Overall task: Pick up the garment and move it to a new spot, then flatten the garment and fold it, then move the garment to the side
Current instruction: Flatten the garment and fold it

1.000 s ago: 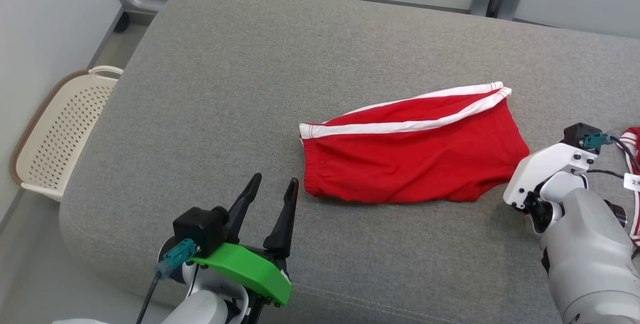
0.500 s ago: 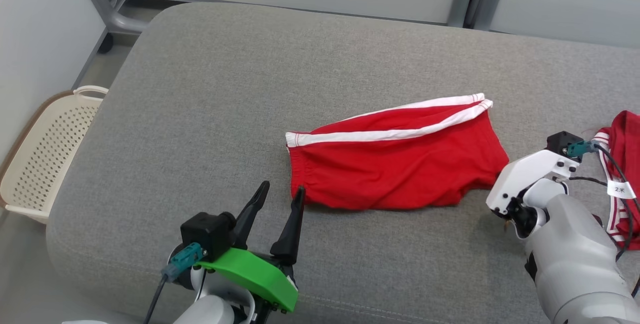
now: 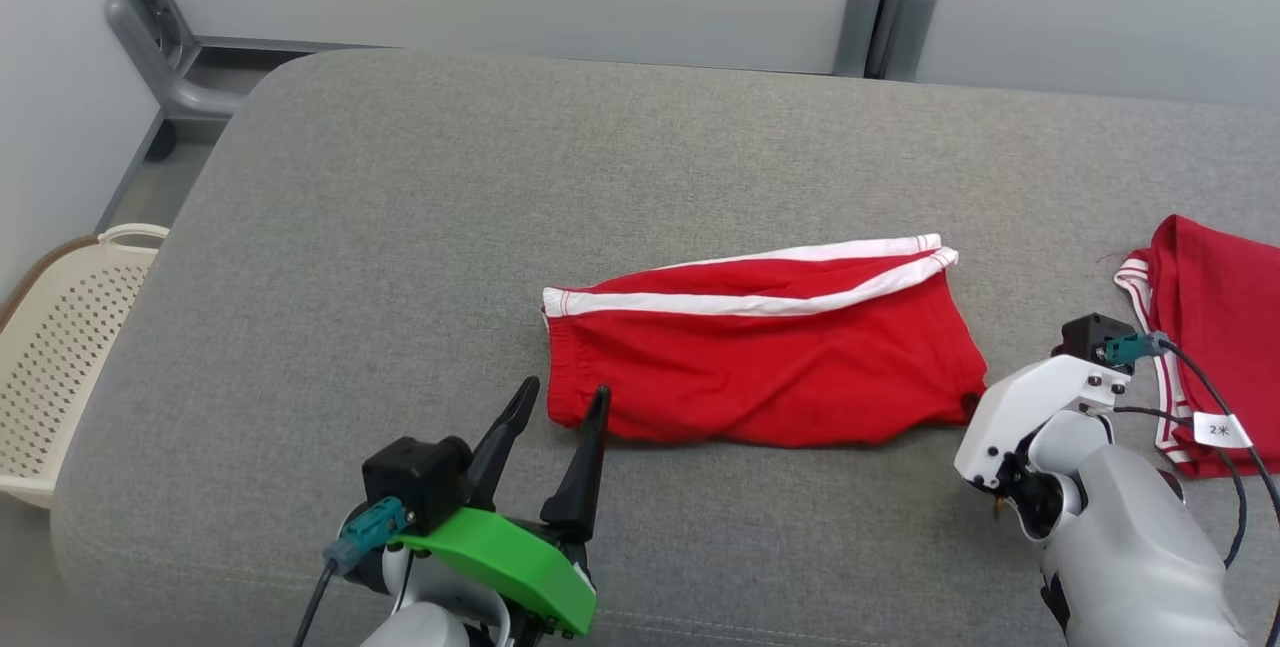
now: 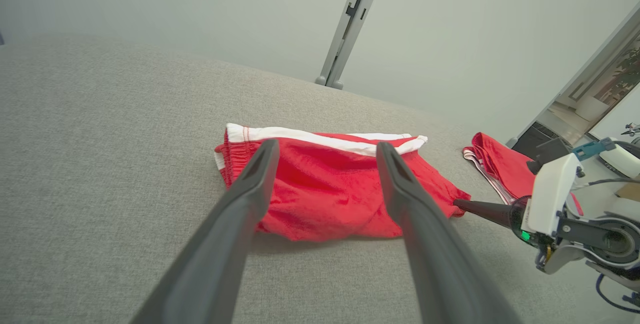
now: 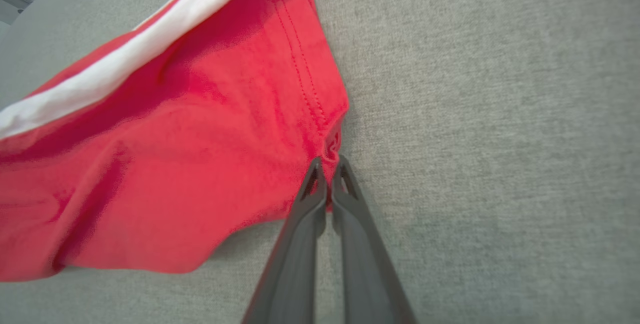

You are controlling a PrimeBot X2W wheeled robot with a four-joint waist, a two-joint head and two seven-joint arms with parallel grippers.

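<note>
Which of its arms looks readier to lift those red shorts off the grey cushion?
The right. Its jaws are pinched shut on a hem corner of the red shorts, while the left jaws stand open near the waistband, gripping nothing.

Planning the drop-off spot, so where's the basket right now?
In the head view the cream basket sits at the far left, down beside the grey cushion's left edge.

Head camera high, facing down; wrist cameras low, sharing garment (image 3: pixel 760 367).
</note>
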